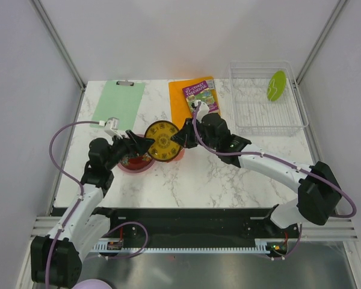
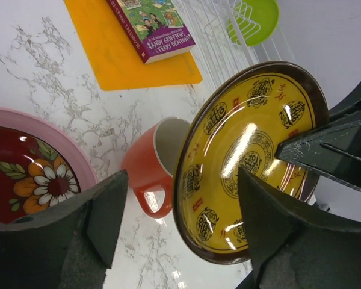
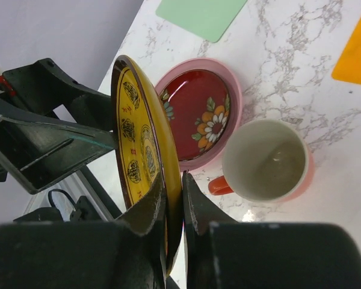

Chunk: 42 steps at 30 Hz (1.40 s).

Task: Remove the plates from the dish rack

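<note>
Above the orange mug [image 2: 153, 165], the right gripper [image 3: 174, 185] pinches the rim of the brown-and-yellow plate [image 1: 159, 141], holding it on edge. Left of the mug, the left gripper [image 1: 141, 144] gapes wide and empty, facing the plate. The best course looks to be tipping the plate flat and lowering it onto the dark red plate [image 3: 198, 117], which sits in the pink plate [image 3: 233, 84], while clearing the mug's rim. Far right of the mug, the lime green plate [image 1: 275, 85] stands in the dish rack [image 1: 268, 117].

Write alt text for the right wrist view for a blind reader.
The right gripper pinches a brown-and-yellow plate by its rim. Beyond it, a dark red plate sits in a pink plate beside an orange mug.
</note>
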### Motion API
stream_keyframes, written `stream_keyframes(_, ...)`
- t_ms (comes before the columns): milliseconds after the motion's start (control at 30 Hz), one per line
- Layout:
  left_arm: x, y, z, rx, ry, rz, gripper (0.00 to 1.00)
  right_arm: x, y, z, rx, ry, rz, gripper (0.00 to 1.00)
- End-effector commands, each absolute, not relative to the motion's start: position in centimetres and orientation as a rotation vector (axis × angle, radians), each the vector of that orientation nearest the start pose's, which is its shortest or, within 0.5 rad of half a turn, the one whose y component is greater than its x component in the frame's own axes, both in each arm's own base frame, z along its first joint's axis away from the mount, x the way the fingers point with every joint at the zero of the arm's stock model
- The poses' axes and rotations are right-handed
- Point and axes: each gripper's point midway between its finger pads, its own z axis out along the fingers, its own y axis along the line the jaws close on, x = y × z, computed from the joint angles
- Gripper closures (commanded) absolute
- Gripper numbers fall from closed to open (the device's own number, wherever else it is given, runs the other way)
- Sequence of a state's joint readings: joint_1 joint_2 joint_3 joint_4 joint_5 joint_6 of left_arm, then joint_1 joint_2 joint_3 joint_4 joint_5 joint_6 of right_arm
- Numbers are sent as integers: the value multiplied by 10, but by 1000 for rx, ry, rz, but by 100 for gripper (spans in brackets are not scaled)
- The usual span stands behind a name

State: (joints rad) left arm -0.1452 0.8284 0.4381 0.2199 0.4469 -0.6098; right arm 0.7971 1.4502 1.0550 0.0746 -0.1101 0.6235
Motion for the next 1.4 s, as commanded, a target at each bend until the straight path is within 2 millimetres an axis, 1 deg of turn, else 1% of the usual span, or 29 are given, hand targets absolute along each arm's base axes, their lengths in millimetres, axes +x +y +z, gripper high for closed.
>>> stream_keyframes(0, 293, -145, 220, -59, 1754, -945, 33, 289, 385, 277, -273, 1859, 1212, 99)
stream_keyframes(33, 294, -145, 218, -63, 1761, -941, 57, 289, 386, 276, -272, 1861, 1219, 99)
stream_keyframes(133, 296, -147, 211, -59, 1788, -940, 98, 285, 389, 278, -285, 1849, 1256, 100)
stream_keyframes(267, 296, -151, 215, -27, 1769, -962, 98, 279, 398, 276, -325, 1856, 1315, 99)
stream_keyframes(333, 298, -146, 215, -52, 1768, -929, 98, 280, 401, 267, -336, 1886, 1306, 99)
stream_keyframes(367, 299, -143, 216, -51, 1762, -907, 98, 282, 400, 265, -329, 1898, 1288, 96)
stream_keyframes(400, 298, -140, 219, -57, 1752, -887, 98, 283, 399, 264, -331, 1901, 1280, 88)
stream_keyframes(433, 300, -133, 216, -94, 1767, -838, 98, 284, 398, 263, -339, 1902, 1263, 76)
stream_keyframes(467, 301, -128, 216, -104, 1770, -804, 98, 287, 394, 260, -325, 1917, 1228, 58)
stream_keyframes(500, 301, -123, 215, -121, 1777, -775, 98, 289, 389, 261, -317, 1916, 1205, 50)
stream_keyframes(533, 300, -120, 222, -122, 1757, -754, 98, 292, 384, 261, -314, 1915, 1175, 43)
stream_keyframes(567, 301, -113, 219, -143, 1772, -714, 98, 295, 379, 255, -303, 1937, 1145, 33)
stream_keyframes(600, 301, -110, 220, -155, 1772, -693, 98, 302, 370, 254, -277, 1937, 1113, 33)
stream_keyframes(633, 303, -104, 228, -178, 1753, -663, 98, 305, 363, 257, -268, 1932, 1097, 32)
stream_keyframes(667, 302, -99, 226, -190, 1766, -638, 98, 307, 355, 251, -258, 1950, 1068, 31)
stream_keyframes(733, 304, -91, 233, -224, 1749, -597, 98, 317, 332, 256, -207, 1936, 1021, 30)
stream_keyframes(767, 303, -85, 235, -245, 1744, -574, 98, 322, 317, 247, -185, 1954, 980, 29)
stream_keyframes(800, 303, -81, 234, -265, 1757, -549, 98, 323, 306, 255, -162, 1934, 959, 28)
stream_keyframes(867, 304, -68, 227, -319, 1779, -477, 98, 329, 282, 247, -130, 1950, 897, 27)
stream_keyframes(900, 305, -60, 224, -351, 1784, -440, 98, 329, 272, 254, -119, 1933, 879, 27)
stream_keyframes(967, 308, -48, 212, -407, 1809, -379, 98, 332, 250, 248, -83, 1954, 811, 26)
stream_keyframes(1000, 307, -44, 203, -429, 1826, -360, 98, 330, 242, 253, -87, 1938, 789, 25)
stream_keyframes(1067, 308, -37, 190, -466, 1854, -330, 98, 332, 226, 248, -60, 1953, 727, 25)
stream_keyframes(1100, 308, -34, 176, -488, 1885, -312, 98, 330, 221, 252, -66, 1942, 711, 25)
stream_keyframes(1167, 308, -28, 164, -525, 1905, -291, 98, 329, 214, 246, -60, 1957, 684, 24)
stream_keyframes(1200, 307, -26, 152, -541, 1933, -274, 98, 328, 212, 245, -58, 1958, 681, 24)
stream_keyframes(1267, 307, -21, 140, -572, 1955, -244, 98, 327, 208, 239, -57, 1972, 668, 24)
stream_keyframes(1300, 306, -20, 128, -583, 1985, -226, 98, 326, 208, 237, -59, 1977, 667, 24)
stream_keyframes(1367, 307, -17, 118, -603, 2005, -213, 98, 326, 205, 233, -58, 1988, 656, 24)
